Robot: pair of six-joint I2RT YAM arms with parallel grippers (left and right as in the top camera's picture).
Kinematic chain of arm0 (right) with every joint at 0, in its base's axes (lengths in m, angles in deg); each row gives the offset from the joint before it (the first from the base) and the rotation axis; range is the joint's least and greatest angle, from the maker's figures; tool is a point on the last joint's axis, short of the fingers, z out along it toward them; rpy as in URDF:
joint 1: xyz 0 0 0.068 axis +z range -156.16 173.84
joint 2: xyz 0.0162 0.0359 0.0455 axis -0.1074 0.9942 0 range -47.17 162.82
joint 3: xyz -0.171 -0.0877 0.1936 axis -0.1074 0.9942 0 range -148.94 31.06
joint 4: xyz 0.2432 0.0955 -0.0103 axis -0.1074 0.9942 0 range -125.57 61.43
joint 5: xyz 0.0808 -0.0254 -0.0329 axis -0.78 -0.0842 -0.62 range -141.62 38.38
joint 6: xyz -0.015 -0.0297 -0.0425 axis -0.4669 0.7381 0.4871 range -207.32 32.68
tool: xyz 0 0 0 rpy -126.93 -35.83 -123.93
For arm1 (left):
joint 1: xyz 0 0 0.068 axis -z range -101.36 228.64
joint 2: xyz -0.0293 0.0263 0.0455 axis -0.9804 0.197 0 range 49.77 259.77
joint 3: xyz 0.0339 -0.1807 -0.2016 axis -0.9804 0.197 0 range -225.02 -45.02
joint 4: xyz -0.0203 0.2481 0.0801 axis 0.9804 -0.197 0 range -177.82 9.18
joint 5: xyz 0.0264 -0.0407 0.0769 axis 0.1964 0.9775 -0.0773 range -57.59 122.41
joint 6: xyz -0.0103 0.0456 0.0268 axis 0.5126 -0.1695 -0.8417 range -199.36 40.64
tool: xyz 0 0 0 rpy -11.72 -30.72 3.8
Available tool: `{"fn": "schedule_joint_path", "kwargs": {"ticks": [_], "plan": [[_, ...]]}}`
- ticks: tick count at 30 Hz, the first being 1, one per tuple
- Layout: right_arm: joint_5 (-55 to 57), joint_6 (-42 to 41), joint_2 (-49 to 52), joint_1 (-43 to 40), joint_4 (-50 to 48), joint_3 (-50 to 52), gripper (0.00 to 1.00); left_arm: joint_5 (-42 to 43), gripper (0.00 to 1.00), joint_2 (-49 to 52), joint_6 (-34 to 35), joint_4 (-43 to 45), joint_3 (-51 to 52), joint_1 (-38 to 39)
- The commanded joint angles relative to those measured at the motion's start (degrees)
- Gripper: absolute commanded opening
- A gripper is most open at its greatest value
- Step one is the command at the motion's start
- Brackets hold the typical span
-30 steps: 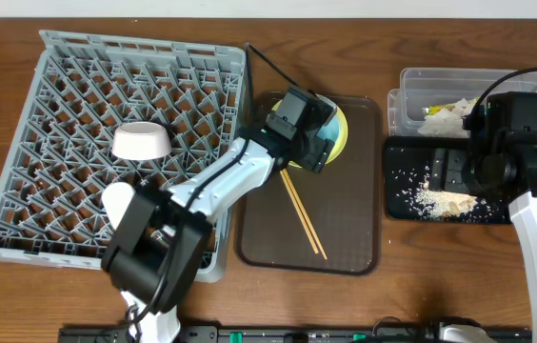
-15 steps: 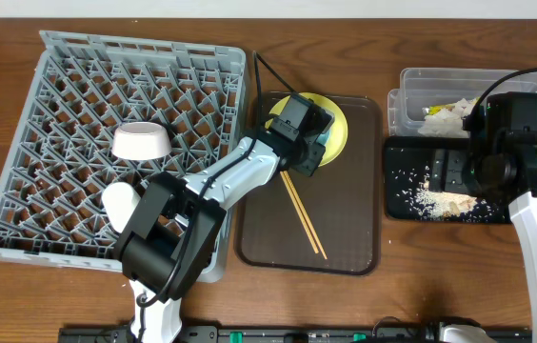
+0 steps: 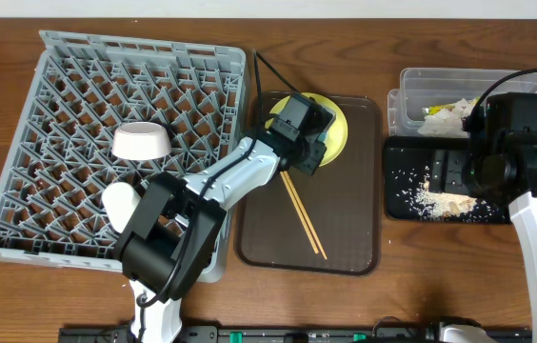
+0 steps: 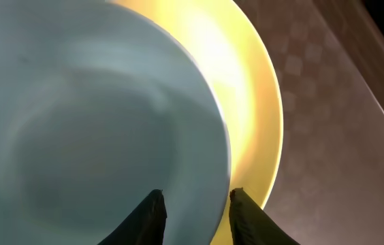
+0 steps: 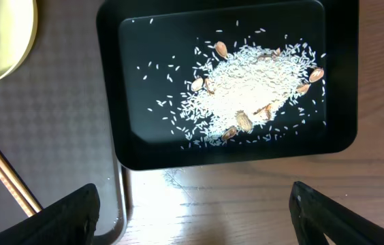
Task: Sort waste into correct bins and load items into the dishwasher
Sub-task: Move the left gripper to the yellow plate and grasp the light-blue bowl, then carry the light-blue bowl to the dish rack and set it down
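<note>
My left gripper point(image 3: 299, 133) point(image 4: 197, 197) is down over the round yellow plate point(image 3: 338, 129) point(image 4: 260, 102) on the brown serving tray. Its fingers are close together astride the rim of the light blue bowl point(image 4: 97, 122), one inside and one outside, not yet shut on it. The bowl sits on the plate. Wooden chopsticks point(image 3: 302, 214) point(image 5: 1, 178) lie on the serving tray. A pale pink bowl point(image 3: 142, 141) sits in the grey dish rack point(image 3: 78, 76). My right gripper point(image 3: 447, 171) point(image 5: 195, 201) is open and empty above the black tray point(image 5: 107, 82) of rice scraps point(image 5: 246, 88).
The brown serving tray point(image 3: 345, 238) point(image 5: 62, 102) lies between the rack and the black tray. The clear tub point(image 3: 411, 81) behind the black tray holds crumpled white paper point(image 3: 451, 112). A white round thing point(image 3: 121, 202) shows in the rack beside my left arm. A black cable runs behind the serving tray.
My left gripper shifted slightly toward the front left over the plate, then stayed still. The right arm has not moved.
</note>
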Motion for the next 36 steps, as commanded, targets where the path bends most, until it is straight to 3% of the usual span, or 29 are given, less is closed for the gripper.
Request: {"fn": "schedule_joint_path", "kwargs": {"ticks": [1, 14, 23, 36], "plan": [[0.0, -0.7, -0.6, -0.5, 0.2, -0.3, 0.87, -1.2, 0.32, 0.0, -0.4, -0.2, -0.5, 0.2], [0.0, -0.7, -0.6, -0.5, 0.4, -0.3, 0.87, -2.7, 0.31, 1.0, -0.4, -0.9, -0.4, 0.2], [0.0, -0.7, -0.6, -0.5, 0.5, -0.3, 0.87, -3.9, 0.07, 0.7, -0.3, -0.7, -0.4, 0.2], [0.0, -0.7, -0.6, -0.5, 0.5, -0.3, 0.86, -3.5, 0.06, -7.8, -0.3, -0.7, -0.4, 0.2]]}}
